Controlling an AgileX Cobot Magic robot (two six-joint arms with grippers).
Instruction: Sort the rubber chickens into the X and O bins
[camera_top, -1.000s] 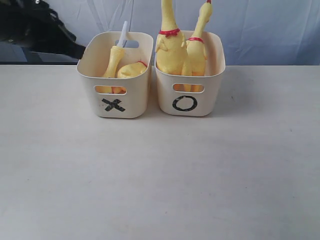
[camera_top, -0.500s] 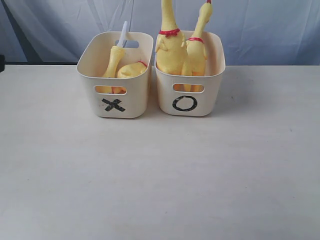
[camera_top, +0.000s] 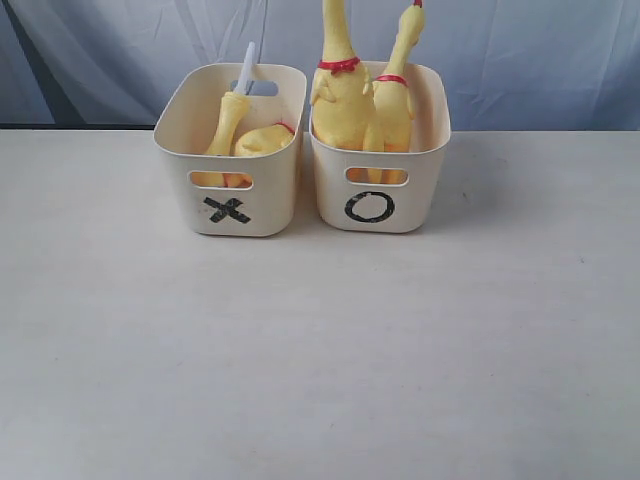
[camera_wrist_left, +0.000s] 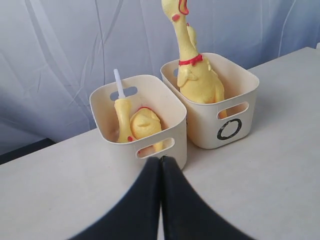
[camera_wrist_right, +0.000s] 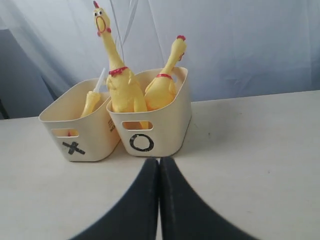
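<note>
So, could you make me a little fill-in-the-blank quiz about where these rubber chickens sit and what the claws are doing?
1. The taller chicken and the shorter chicken stand in a bin marked with a black ____.
2. The headless body and the limb with the white tube lie in the other bin, marked ____.
3. The left claw and the right claw are both ____, holding nothing.
Missing words: O; X; shut.
</note>
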